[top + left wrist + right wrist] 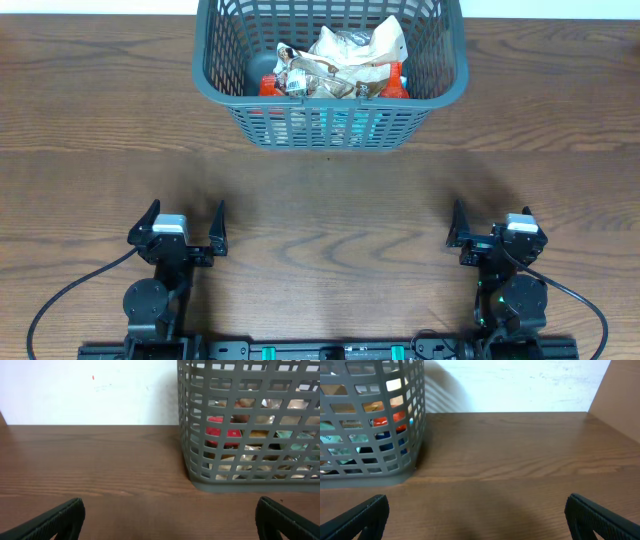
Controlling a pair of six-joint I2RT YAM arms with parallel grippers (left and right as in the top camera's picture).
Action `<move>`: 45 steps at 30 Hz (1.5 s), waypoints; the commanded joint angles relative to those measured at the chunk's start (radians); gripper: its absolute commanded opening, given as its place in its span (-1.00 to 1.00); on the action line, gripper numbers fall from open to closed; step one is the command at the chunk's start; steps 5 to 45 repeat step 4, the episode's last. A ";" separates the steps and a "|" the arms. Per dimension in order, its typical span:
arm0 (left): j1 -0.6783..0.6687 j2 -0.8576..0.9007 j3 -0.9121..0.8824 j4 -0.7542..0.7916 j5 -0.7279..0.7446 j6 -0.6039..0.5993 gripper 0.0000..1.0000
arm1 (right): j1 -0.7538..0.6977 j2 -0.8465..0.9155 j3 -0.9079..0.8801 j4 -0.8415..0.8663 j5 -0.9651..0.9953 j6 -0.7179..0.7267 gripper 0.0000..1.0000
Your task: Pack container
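Observation:
The container (330,125), a large dark grey lattice basket, stands at the far middle of the table. Several snack packets (345,60) lie inside it, crumpled silver, white and red. The container also shows in the left wrist view (240,475) at the right and in the right wrist view (370,467) at the left. My left gripper (185,225) is open and empty near the front left, well short of the container. My right gripper (490,230) is open and empty near the front right. Bare wood lies between the fingers in both wrist views (170,520) (477,520).
A white wall (90,390) rises behind the table's far edge. A brown panel (622,395) stands at the far right in the right wrist view. Black cables (60,295) trail from the arm bases at the front edge.

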 commanded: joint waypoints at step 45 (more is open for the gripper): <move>-0.002 -0.008 -0.017 -0.036 0.004 -0.009 0.97 | -0.009 -0.007 -0.004 -0.001 0.010 0.018 0.98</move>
